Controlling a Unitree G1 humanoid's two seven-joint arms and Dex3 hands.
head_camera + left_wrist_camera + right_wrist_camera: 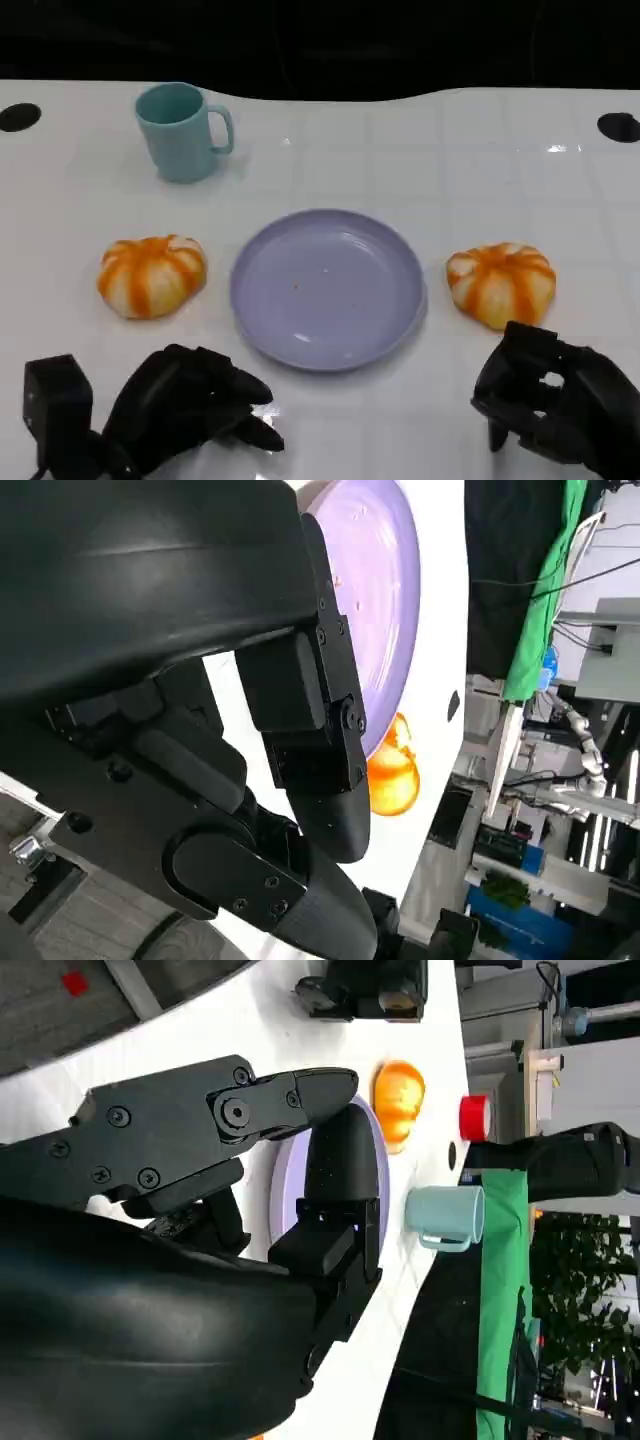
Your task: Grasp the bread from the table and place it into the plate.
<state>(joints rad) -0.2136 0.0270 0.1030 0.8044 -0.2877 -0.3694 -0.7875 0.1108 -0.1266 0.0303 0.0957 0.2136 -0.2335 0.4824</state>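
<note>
Two orange-and-white striped breads lie on the white table either side of a purple plate (pixel 328 288). The left bread (pixel 152 275) is beyond my left hand (pixel 190 405). The right bread (pixel 501 283) sits just past my right hand (pixel 550 395), close to its fingers but apart from them. Both hands hover low near the table's front edge, fingers loosely bent and holding nothing. The left wrist view looks past its fingers (pixel 320 740) to the plate (pixel 385 580) and the right bread (pixel 390 775). The right wrist view has the plate (pixel 285 1185) and the left bread (pixel 398 1100).
A teal mug (pixel 183 130) stands at the back left, handle to the right; it is also in the right wrist view as the mug (pixel 448 1215). Two dark round holes (pixel 20 116) mark the table's far corners. A red object (pixel 474 1118) lies off the table.
</note>
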